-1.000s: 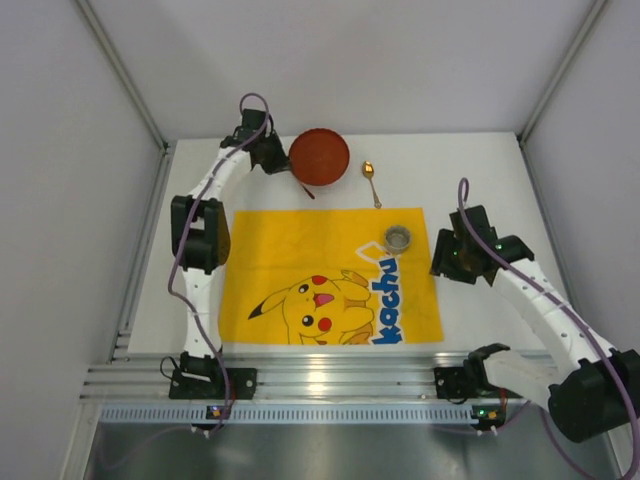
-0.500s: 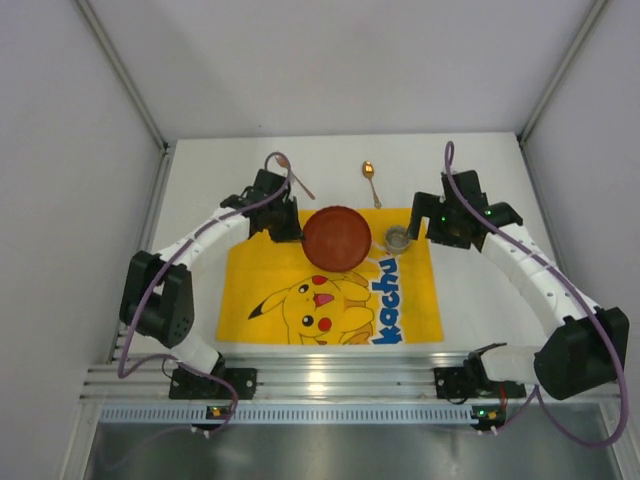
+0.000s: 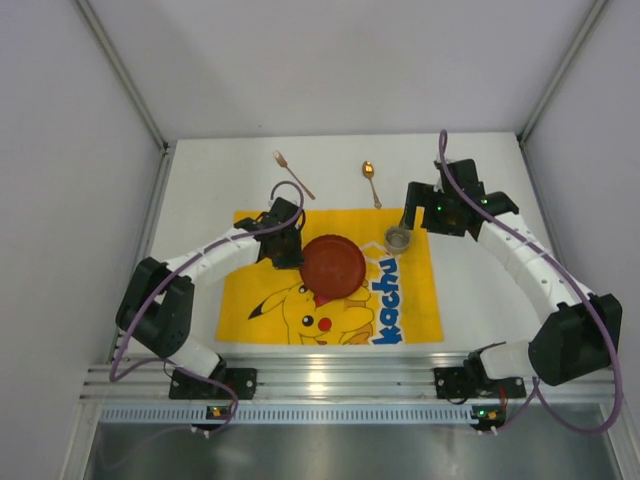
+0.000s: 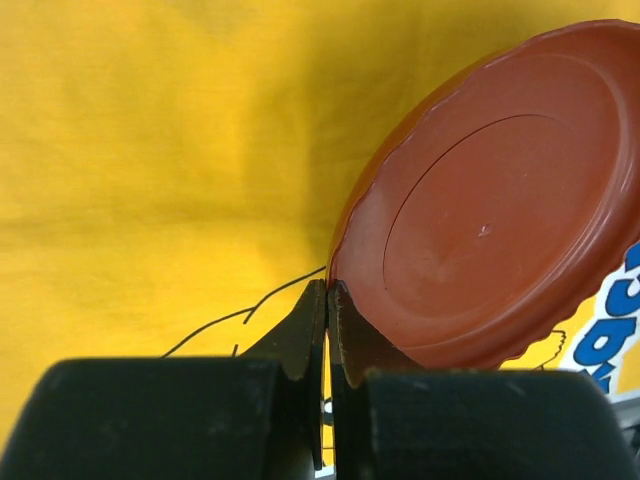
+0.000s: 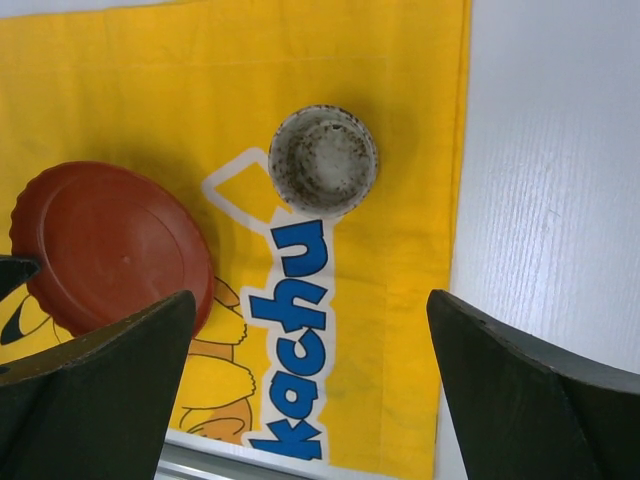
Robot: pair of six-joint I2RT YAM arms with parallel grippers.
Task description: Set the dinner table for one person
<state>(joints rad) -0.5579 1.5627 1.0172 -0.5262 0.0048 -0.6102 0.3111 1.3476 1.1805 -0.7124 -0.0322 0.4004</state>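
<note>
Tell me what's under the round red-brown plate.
The yellow cartoon-printed cloth mat lies beneath the round red-brown plastic plate. The plate covers part of the print; anything else beneath is hidden.

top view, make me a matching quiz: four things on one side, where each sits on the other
1 plate
2 fork
3 spoon
4 cup

a on the mat, near its far right corner
b on the table, left of the spoon
c rim pinched in the left gripper
d on the table, nearest the cup

Pairs: 1-c, 2-b, 3-d, 4-a
</note>
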